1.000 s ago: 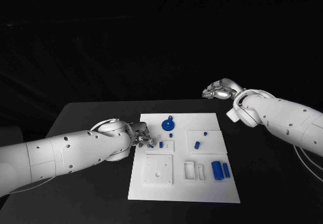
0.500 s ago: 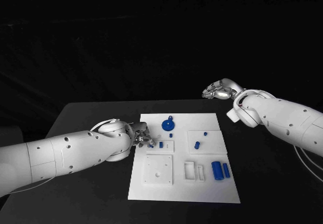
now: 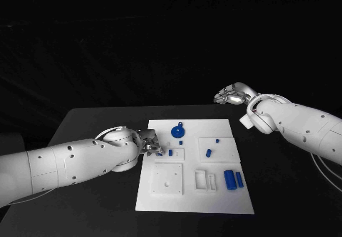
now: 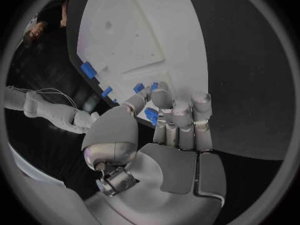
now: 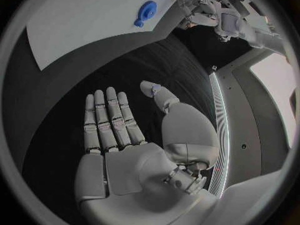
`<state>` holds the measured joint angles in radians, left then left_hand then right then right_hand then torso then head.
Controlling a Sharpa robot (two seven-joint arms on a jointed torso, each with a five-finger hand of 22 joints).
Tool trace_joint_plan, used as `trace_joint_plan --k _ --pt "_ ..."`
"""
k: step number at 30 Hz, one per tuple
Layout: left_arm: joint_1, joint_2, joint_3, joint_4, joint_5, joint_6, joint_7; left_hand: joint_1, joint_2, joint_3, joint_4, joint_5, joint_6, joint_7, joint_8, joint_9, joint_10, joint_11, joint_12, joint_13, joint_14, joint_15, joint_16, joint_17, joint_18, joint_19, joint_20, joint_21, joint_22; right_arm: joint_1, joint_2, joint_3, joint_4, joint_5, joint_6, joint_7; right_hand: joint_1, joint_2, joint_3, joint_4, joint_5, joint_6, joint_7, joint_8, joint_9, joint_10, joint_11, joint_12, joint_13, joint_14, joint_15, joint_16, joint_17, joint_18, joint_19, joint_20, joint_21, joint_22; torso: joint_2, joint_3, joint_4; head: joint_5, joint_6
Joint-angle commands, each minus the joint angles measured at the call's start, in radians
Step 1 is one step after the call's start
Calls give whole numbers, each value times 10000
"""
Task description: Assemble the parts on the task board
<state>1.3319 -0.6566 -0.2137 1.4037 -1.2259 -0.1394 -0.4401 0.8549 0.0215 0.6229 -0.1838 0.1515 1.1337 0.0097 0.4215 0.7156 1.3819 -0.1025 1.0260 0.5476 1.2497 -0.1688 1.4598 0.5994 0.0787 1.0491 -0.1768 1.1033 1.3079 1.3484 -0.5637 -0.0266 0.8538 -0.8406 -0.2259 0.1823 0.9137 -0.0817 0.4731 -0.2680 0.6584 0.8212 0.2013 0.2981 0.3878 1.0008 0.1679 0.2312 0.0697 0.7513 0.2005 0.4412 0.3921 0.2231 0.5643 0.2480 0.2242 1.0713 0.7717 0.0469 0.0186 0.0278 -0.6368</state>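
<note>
My left hand [image 3: 148,144] sits at the left edge of the white task board [image 3: 214,207], fingers curled in and pinching a small blue part [image 4: 151,116] between thumb and fingertips; in the left wrist view that piece is tucked right against the finger pads, just above the board's edge. It looks like a small hard plastic peg, so I judge it light, stiff and fairly smooth: it won't crush, but it could twist or slip out if I loosen my pinch, and so little of it shows that I would hold it by its sides and leave its end free to go into a socket. My right hand [image 5: 122,130] is held up well away from the board, beyond the counter's [image 3: 93,123] far right corner, palm flat and fingers spread, holding nothing. The other parts lie on the board: a blue round disc with a tab [image 3: 178,131] near the far edge, a short blue peg [image 3: 209,153] and a tiny blue stud [image 3: 214,141] on the raised square plate, and a blue cylinder [image 3: 229,179] with a slimmer blue bar [image 3: 239,179] just beside it towards the near right. The cylinder looks the bulkiest and I would take it across its middle; the disc I would lift by its rim or tab. I cannot tell which recess my held piece belongs in.
</note>
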Motion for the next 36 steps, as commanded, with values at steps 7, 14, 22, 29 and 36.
trace_joint_plan --k 7,14,22,29,36 --pt "-70 -52 -128 119 -138 89 100 12 88 164 -108 39 389 -309 1381 1 196 -261 66 13 389 -538 66 3 159 64 -1006 53 168 1 -9 3 -3 0 74 27 -24 -36 -36 5 46 -83 13 12 -14 17 36 -40 -12 -66 -11 37 -18 -59 -59 -8 -58 16 2 -2 -18 26 -16" --pt "-88 -86 -145 182 -145 146 100 2 82 169 -104 17 373 -306 1388 -3 185 -259 66 12 381 -540 64 -3 161 60 -1004 56 167 -2 -10 3 4 0 77 30 -26 -35 -38 6 47 -84 13 13 -15 18 36 -42 -12 -68 -11 42 -24 -59 -58 -8 -61 19 5 -4 -2 5 -26" --pt "-110 -112 -155 255 -113 251 113 -3 61 174 -107 -3 359 -304 1395 -8 177 -256 66 10 373 -541 60 -9 164 53 -1002 57 165 -29 5 3 -11 0 93 33 -28 -31 -39 8 49 -85 13 14 -17 18 36 -44 -12 -70 -12 47 -31 -58 -58 -7 -65 22 0 2 -7 22 -23" --pt "-110 -105 -156 147 -42 71 116 -111 -219 197 155 -760 281 -292 1461 -63 155 -223 60 -21 349 -538 26 -73 188 30 -993 51 136 -40 19 3 -10 0 91 32 -30 -30 -40 10 50 -86 13 15 -18 18 36 -45 -12 -72 -11 50 -35 -58 -58 -7 -68 24 0 11 -6 22 -21" --pt "-109 -76 -155 27 -31 -71 110 -551 -849 105 853 -974 226 -275 1499 -132 144 -223 35 -65 339 -537 -1 -132 213 19 -993 28 111 -40 13 3 -7 0 80 28 -31 -31 -41 10 52 -87 14 15 -19 18 36 -46 -12 -74 -11 52 -38 -58 -58 -6 -70 25 5 6 -10 11 -6"
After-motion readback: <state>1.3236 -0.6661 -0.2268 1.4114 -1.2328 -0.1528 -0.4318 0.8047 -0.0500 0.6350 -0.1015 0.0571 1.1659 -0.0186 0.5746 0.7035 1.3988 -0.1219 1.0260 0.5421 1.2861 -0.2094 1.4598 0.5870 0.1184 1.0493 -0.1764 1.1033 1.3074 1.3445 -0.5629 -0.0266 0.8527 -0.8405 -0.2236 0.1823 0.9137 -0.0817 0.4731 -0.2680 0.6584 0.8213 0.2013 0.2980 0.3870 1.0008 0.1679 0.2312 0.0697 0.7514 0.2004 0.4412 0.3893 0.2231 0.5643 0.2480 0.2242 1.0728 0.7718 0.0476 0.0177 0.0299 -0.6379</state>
